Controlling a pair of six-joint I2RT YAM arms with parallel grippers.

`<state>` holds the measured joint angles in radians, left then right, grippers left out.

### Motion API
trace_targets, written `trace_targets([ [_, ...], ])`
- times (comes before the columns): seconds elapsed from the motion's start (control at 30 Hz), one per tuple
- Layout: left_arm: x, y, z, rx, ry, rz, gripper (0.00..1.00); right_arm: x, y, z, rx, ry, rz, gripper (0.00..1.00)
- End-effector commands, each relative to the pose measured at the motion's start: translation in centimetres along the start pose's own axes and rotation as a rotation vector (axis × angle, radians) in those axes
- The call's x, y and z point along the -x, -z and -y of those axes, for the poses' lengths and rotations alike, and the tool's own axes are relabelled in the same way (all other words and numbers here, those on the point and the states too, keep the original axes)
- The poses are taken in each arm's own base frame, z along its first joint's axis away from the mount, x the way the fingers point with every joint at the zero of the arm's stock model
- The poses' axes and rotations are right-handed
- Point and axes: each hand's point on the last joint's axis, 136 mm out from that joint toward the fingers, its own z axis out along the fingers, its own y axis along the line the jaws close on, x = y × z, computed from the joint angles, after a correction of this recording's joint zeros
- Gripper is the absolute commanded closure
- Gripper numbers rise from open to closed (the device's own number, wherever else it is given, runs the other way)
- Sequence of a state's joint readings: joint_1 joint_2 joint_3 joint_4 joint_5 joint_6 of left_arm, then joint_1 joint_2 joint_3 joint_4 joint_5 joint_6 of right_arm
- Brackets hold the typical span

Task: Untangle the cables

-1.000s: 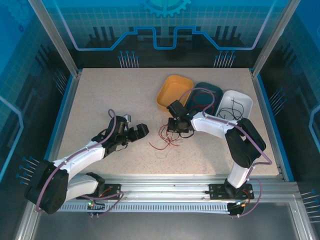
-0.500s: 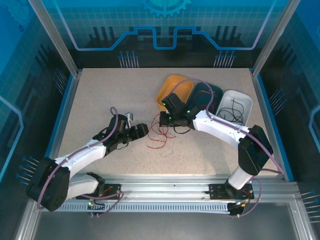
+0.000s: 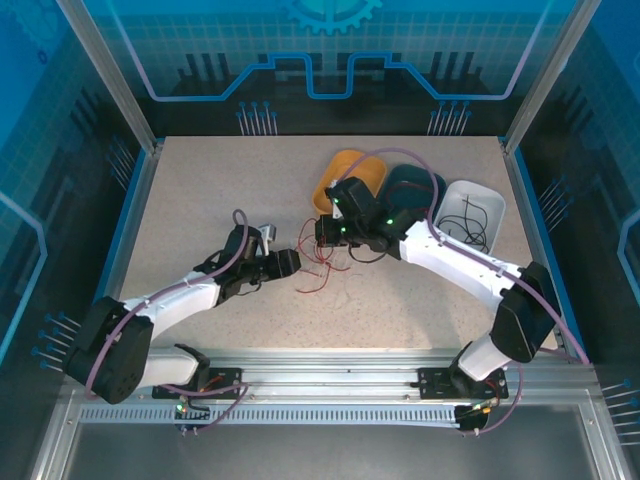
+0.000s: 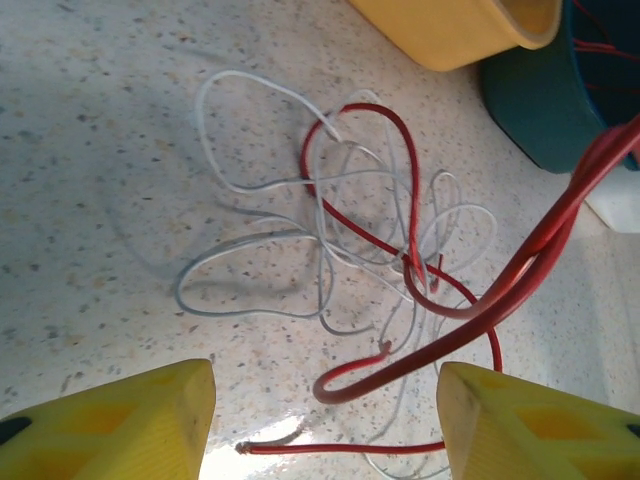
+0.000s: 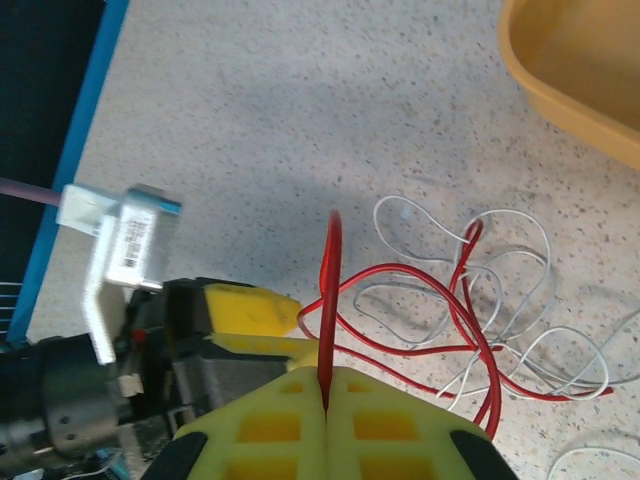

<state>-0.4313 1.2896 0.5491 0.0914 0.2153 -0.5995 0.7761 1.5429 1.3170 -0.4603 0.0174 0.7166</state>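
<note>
The cables (image 3: 322,268) lie as a loose tangle of red and white wires mid-table. My right gripper (image 5: 327,400) is shut on a red cable (image 5: 331,290), which rises straight out of its fingertips; in the top view this gripper (image 3: 325,236) hangs just over the tangle. My left gripper (image 3: 290,262) sits at the tangle's left edge, its yellow fingers (image 5: 245,308) close to the right gripper. Seen from the left wrist, its jaws (image 4: 325,425) stand apart with a red cable loop (image 4: 372,386) and a straight red end between them, untouched. White cables (image 4: 250,185) sprawl behind.
Three bins stand at the back right: a yellow bin (image 3: 336,176), a teal bin (image 3: 420,182) and a white bin (image 3: 478,198) holding thin black wires. The yellow bin's wall (image 4: 450,30) is close beyond the tangle. Bare tabletop lies to the left and front.
My right gripper has carried its red cable leftward, dragging the tangle toward the left gripper. The left gripper has edged right and its jaws have narrowed.
</note>
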Motion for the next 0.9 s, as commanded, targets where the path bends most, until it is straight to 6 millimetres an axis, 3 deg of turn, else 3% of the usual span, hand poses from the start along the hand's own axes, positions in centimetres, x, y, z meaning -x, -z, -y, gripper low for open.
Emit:
trace_targets([
  [0.0, 0.9, 0.2, 2.4, -0.078, -0.069, 0.014, 0.44, 1.8, 2.9, -2.9, 0.080, 0.047, 0.076, 1.00],
  [0.27, 0.8, 0.5, 1.9, -0.049, -0.055, 0.027, 0.68, 3.7, 7.1, -4.2, 0.113, 0.096, 0.167, 1.00],
  [0.4, 0.8, 0.8, 1.3, -0.022, -0.045, 0.043, 0.73, 4.7, 9.4, -4.2, 0.095, 0.126, 0.219, 1.00],
  [0.67, 0.4, 1.8, 1.5, -0.039, -0.047, 0.053, 0.45, 6.6, 12.7, -1.9, -0.059, 0.167, 0.319, 1.00],
  [0.87, 0.3, 2.4, 1.4, -0.033, -0.048, 0.062, 0.32, 9.1, 13.7, 2.8, -0.217, 0.134, 0.342, 1.00],
])
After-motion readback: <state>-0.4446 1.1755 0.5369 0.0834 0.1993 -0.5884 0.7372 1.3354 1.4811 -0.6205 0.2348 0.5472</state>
